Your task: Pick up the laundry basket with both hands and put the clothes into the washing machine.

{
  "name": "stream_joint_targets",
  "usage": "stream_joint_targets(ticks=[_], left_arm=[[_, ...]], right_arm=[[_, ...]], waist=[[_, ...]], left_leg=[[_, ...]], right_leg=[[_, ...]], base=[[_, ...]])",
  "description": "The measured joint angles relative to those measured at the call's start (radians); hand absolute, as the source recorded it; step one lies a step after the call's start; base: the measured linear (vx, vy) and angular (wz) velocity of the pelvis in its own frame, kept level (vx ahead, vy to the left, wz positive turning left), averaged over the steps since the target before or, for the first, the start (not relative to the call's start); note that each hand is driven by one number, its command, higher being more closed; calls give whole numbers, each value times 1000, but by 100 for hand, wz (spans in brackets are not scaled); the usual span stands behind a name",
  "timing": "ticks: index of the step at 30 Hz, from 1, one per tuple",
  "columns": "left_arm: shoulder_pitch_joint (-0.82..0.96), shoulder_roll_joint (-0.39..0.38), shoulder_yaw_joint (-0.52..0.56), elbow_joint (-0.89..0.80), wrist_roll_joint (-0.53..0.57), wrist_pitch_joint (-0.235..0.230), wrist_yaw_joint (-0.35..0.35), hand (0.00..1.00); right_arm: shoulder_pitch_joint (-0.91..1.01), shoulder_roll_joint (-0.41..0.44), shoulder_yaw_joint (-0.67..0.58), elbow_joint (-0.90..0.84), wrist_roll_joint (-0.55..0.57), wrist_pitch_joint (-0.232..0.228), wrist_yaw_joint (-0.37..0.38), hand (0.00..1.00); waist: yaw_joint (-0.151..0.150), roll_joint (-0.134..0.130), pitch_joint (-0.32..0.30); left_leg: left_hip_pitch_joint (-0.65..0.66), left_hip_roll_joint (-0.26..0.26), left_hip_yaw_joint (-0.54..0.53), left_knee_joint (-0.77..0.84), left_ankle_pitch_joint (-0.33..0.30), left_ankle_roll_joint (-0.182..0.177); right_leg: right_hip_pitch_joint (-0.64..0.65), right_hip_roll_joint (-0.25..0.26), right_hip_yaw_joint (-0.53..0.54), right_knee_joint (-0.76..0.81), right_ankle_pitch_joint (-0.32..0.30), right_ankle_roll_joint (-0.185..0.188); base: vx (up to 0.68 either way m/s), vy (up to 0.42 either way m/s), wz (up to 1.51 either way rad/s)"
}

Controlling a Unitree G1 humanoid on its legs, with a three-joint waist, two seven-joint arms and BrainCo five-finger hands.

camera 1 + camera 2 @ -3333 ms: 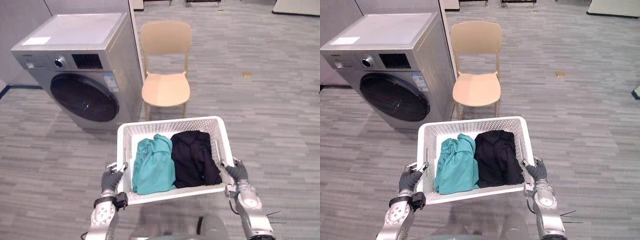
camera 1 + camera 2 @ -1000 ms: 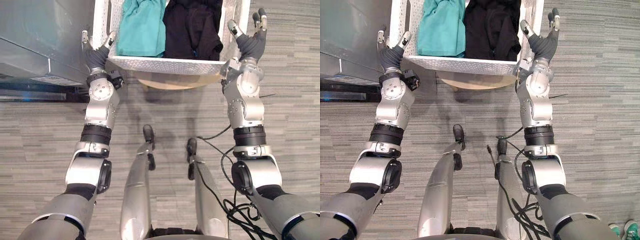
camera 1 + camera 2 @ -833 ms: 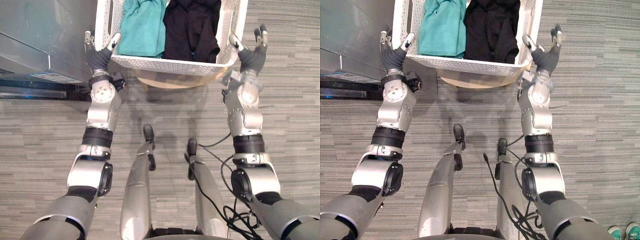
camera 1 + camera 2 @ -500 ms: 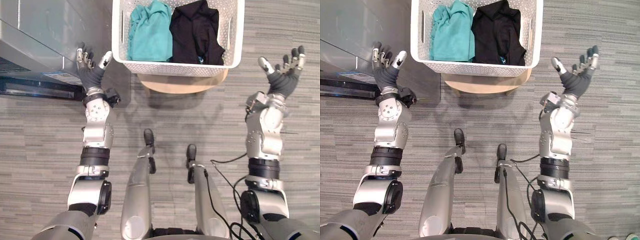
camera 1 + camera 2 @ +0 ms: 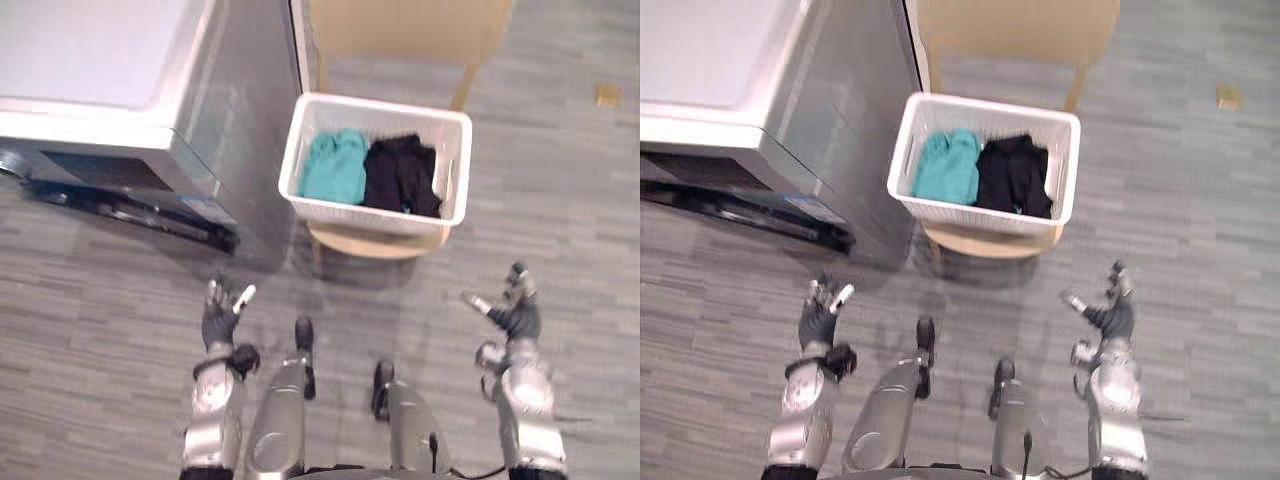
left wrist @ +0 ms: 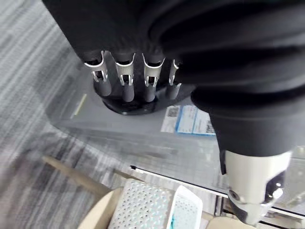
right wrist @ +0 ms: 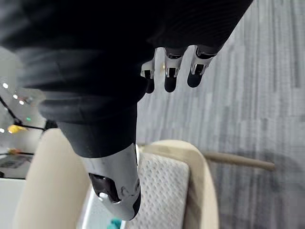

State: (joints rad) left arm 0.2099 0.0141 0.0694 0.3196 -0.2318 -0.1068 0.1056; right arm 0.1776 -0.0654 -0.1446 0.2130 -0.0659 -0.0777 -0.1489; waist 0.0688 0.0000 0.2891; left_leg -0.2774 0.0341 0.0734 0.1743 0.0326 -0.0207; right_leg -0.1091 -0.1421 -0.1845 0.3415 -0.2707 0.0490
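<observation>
The white laundry basket (image 5: 360, 214) stands on the seat of a beige chair (image 5: 376, 244), right beside the grey washing machine (image 5: 100, 60). Inside it lie a teal garment (image 5: 335, 168) on the left and a black garment (image 5: 402, 176) on the right. Both hands hang well short of the basket, touching nothing. My left hand (image 5: 220, 316) is open with straight fingers (image 6: 126, 82), low on the left. My right hand (image 5: 512, 316) is open too, with its fingers (image 7: 169, 72) spread, low on the right. The basket (image 6: 157, 208) also shows past the left hand.
The chair's backrest (image 5: 405, 25) rises behind the basket. The washing machine's dark front (image 5: 130, 205) faces the lower left. A small tan scrap (image 5: 607, 95) lies on the grey plank floor at the far right.
Both hands have let go of the basket's sides, spread open and drawn back towards my body. The basket stays on the chair. The camera has pulled back and up.
</observation>
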Motion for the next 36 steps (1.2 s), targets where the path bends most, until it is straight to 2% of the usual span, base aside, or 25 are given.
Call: stream_joint_targets(ticks=[3, 5, 7, 8, 9, 10, 11, 12, 14, 16, 17, 19, 20, 21, 22, 23, 24, 25, 26, 27, 28, 29, 30, 31, 36], left_arm=[[0, 8, 9, 188, 71, 13, -10, 0], [-1, 13, 14, 260, 94, 16, -10, 0], [-11, 26, 14, 334, 125, 17, 1, 0], [-16, 29, 14, 340, 129, 17, 7, 0], [-20, 30, 16, 341, 129, 17, 9, 0], [-44, 24, 43, 353, 131, 16, 11, 0], [-58, 22, 55, 367, 132, 16, 13, 0], [-78, 22, 58, 397, 137, 16, 27, 0], [-79, 23, 59, 415, 164, 15, 33, 0], [-79, 35, 59, 450, 175, 15, 33, 0], [-77, 37, 58, 464, 185, 15, 32, 0], [-61, 36, 56, 464, 186, 12, 30, 0], [-62, 37, 52, 472, 190, 12, 30, 0], [-60, 41, 43, 478, 205, 13, 30, 0], [-58, 52, 32, 477, 208, 13, 30, 0], [-58, 58, 23, 477, 209, 12, 30, 0], [-56, 66, 14, 475, 213, 12, 31, 0], [-56, 70, 12, 475, 216, 12, 31, 0], [-60, 71, 10, 475, 221, 11, 31, 0], [-67, 68, 5, 475, 225, 11, 32, 0], [-79, 68, -16, 475, 226, 10, 34, 0], [-82, 68, -22, 475, 226, 9, 35, 0], [-90, 52, -33, 476, 227, 7, 43, 0], [-92, 39, -34, 475, 226, 5, 54, 0], [-73, 34, -37, 476, 221, 3, 70, 0]], right_arm=[[-13, 6, 29, 131, -27, -4, 2, 0], [-30, 6, 29, 200, -28, -3, 2, 0], [-54, 6, 30, 271, -22, -3, 2, 0], [-59, 6, 29, 279, -21, -3, 2, 0], [-59, 3, 27, 280, -21, -4, 2, 0], [-66, -6, 28, 301, -19, -4, 2, 0], [-70, -7, 30, 309, -19, -4, 2, 0], [-82, -24, 37, 332, -19, -2, 2, 0], [-111, -44, 47, 364, -20, 7, 4, 0], [-119, -34, 56, 356, -20, 12, 10, 0], [-126, -35, 75, 353, -20, 10, 22, 0], [-152, -37, 122, 363, -21, 10, 42, 0], [-164, -38, 147, 363, -23, 10, 49, 0], [-173, -38, 170, 363, -24, 13, 60, 0], [-175, -34, 198, 363, -24, 13, 66, 0], [-175, -28, 207, 363, -24, 13, 68, 0], [-180, -15, 227, 361, -24, 13, 68, 0], [-182, -10, 238, 357, -23, 13, 70, 0], [-182, 1, 247, 351, -21, 12, 76, 0], [-183, 1, 254, 353, -21, 13, 79, 0], [-181, 4, 269, 353, -19, 14, 80, 0], [-182, 5, 272, 353, -19, 14, 79, 0], [-196, -11, 286, 355, -16, 14, 78, 0], [-216, -17, 306, 354, -14, 14, 78, 0], [-240, 19, 327, 293, -21, 12, 73, 0]], waist=[[-2, 0, -39], [1, -2, -51], [1, 2, -56], [-2, 3, -58], [-7, 8, -61], [-7, 10, -67], [-6, 9, -67], [-8, 15, -71], [-24, 18, -72], [-27, 10, -74], [-26, 9, -74], [-24, 12, -75], [-27, 19, -71], [-32, 24, -69], [-34, 30, -63], [-37, 33, -61], [-51, 33, -61], [-58, 34, -61], [-64, 38, -59], [-68, 33, -58], [-72, 23, -60], [-71, 21, -61], [-78, 40, -58], [-64, 57, -60], [-30, 58, -60]], left_leg=[[38, -15, -44, 1, -2, -1], [45, -24, -67, 1, -1, -1], [28, -43, -114, 0, 15, -5], [15, -44, -100, -2, 28, 2], [-10, -36, -53, -11, 29, 11], [-27, 24, 155, -9, -7, 59], [-33, 56, 257, 6, -18, 75], [-35, 118, 436, 39, -27, 90], [-20, 149, 589, 82, -35, 106], [-14, 117, 564, 108, -47, 122], [3, 89, 530, 114, -65, 115], [28, 60, 493, 123, -134, 88], [53, 39, 480, 117, -161, 74], [88, 19, 467, 88, -164, 77], [120, 8, 445, 54, -164, 77], [134, 0, 432, 28, -163, 75], [149, -12, 396, -17, -151, 58], [151, -19, 380, -35, -147, 51], [148, -26, 368, -49, -139, 39], [144, -38, 346, -42, -130, 27], [125, -63, 333, -3, -124, 24], [118, -71, 324, 8, -126, 27], [94, -79, 281, 46, -134, 40], [73, -79, 248, 52, -133, 41], [83, -81, 160, -1, -69, 52]], right_leg=[[80, -2, -46, -51, -2, 3], [111, -3, -76, -72, 0, 6], [149, -14, -157, -88, 0, 7], [150, -15, -181, -90, 0, 7], [151, -16, -214, -95, 3, 5], [151, -22, -278, -112, 13, 5], [154, -29, -302, -118, 15, 6], [156, -43, -344, -115, 15, 7], [163, -72, -391, -86, 12, 21], [203, -91, -422, -99, 26, 48], [234, -109, -442, -102, 32, 59], [241, -152, -444, -7, 16, 84], [209, -210, -430, 149, 19, 72], [128, -260, -351, 345, 73, -24], [46, -242, -224, 464, 62, -30], [14, -217, -178, 481, 47, -22], [-38, -151, -100, 448, 11, -15], [-59, -112, -56, 406, -4, -8], [-86, -49, 40, 308, -18, 18], [-90, -13, 99, 224, -14, 24], [-87, -16, 123, 149, -6, 31], [-87, -21, 117, 140, -6, 31], [-80, -34, 82, 145, -8, 29], [-73, -32, 46, 122, -10, 26], [-16, -10, -46, 37, -3, 13]], base=[[80, -23, 41], [51, -26, 52], [76, -7, 87], [48, 16, 86], [-10, 19, 111], [0, 14, 116], [37, 29, 132], [82, 32, 87], [178, 126, 85], [169, 152, 63], [114, 136, 55], [97, 190, 39], [47, 188, 34], [67, 207, 44], [75, 165, 40], [86, 124, 51], [70, 84, 57], [100, 82, 80], [110, 25, 89], [189, -37, 143], [146, -57, 126], [163, -93, 150], [166, -88, 105], [191, -105, 100], [132, -126, 53]])
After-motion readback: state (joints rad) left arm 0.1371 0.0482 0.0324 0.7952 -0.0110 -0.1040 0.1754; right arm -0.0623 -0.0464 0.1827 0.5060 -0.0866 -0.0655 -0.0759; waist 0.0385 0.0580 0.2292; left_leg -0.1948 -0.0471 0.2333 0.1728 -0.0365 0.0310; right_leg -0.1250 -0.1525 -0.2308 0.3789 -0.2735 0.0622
